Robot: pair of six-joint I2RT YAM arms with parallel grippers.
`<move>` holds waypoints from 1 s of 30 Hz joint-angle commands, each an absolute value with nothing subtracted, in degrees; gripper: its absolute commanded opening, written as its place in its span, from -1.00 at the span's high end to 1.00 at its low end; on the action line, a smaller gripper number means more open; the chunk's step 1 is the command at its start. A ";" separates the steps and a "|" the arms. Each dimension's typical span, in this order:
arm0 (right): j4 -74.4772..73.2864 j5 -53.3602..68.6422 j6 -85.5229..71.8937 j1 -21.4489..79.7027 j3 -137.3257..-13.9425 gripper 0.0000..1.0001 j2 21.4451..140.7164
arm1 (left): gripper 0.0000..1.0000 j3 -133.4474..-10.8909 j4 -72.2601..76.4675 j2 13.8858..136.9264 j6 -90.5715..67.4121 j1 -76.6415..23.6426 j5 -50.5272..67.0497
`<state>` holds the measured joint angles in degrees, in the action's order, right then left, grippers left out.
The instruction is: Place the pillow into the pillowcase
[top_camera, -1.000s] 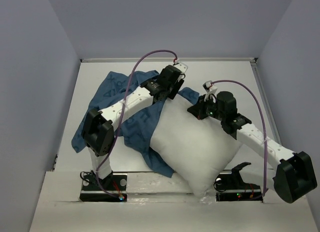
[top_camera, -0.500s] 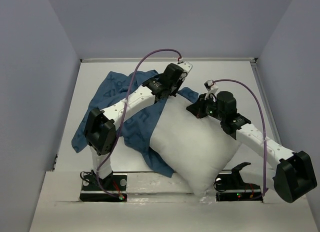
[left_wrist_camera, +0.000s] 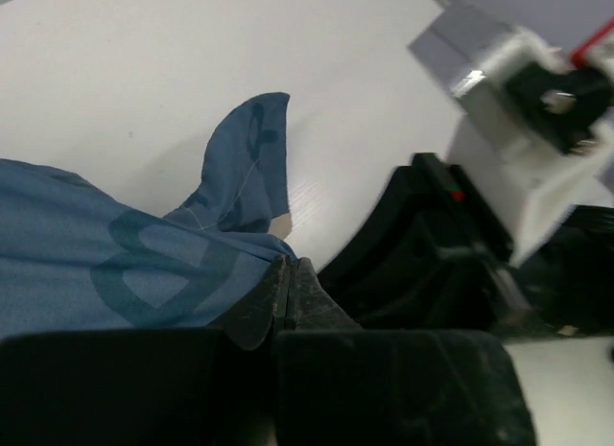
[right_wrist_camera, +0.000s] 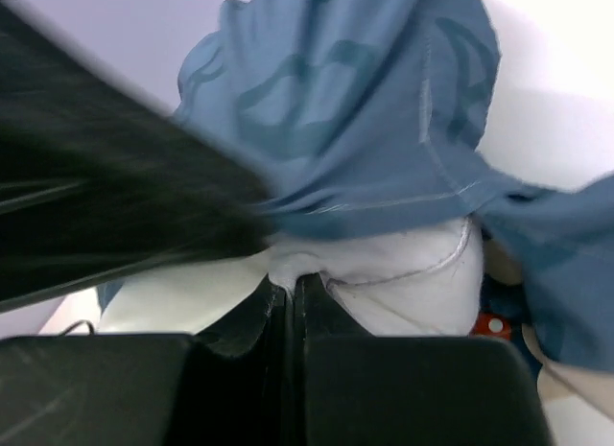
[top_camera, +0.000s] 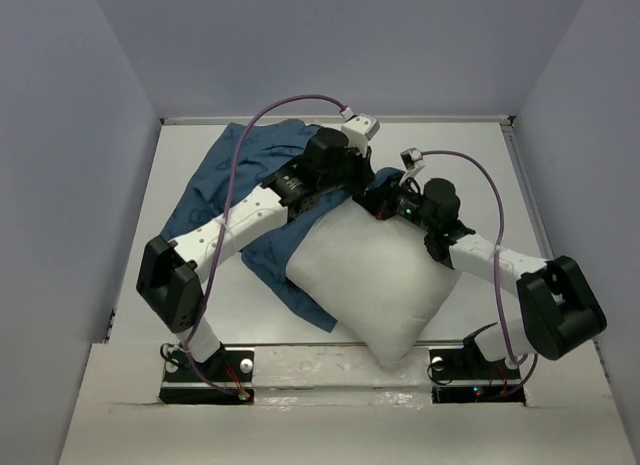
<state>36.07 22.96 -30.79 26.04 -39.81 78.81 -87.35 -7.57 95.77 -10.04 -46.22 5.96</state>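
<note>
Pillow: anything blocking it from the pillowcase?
Nothing visible. The right pincer pinches the pillow corner, and the pillowcase hem drapes directly over it. The left pincer pinches that fabric close by.

You see the plump white rectangular fabric pillow (top_camera: 370, 285) lying turned diamond-wise, one pointed corner nearest, its left side resting on the crumpled dark blue printed fabric pillowcase (top_camera: 225, 175), which spreads out far-left and drapes over its far corner.
</note>
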 commanded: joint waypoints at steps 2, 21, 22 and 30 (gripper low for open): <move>58.79 10.66 -39.18 26.98 -44.64 1.00 88.75 | 1.00 -83.15 7.82 87.63 -23.19 -48.86 24.08; 34.01 -5.54 -42.80 24.43 -50.80 1.00 84.99 | -0.94 -52.06 -10.35 57.95 -33.81 -50.10 -22.13; 34.01 -5.54 -42.19 24.43 -50.80 1.00 84.73 | -0.93 -49.16 -12.20 55.22 -36.45 -50.10 -23.37; 32.78 -3.78 -40.34 24.43 -51.33 1.00 83.23 | -0.78 -19.27 -13.89 34.02 -62.30 -49.92 -24.77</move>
<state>29.04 -2.13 -42.06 25.04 -47.53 86.63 -27.62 -14.15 38.02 -47.37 -50.00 -20.18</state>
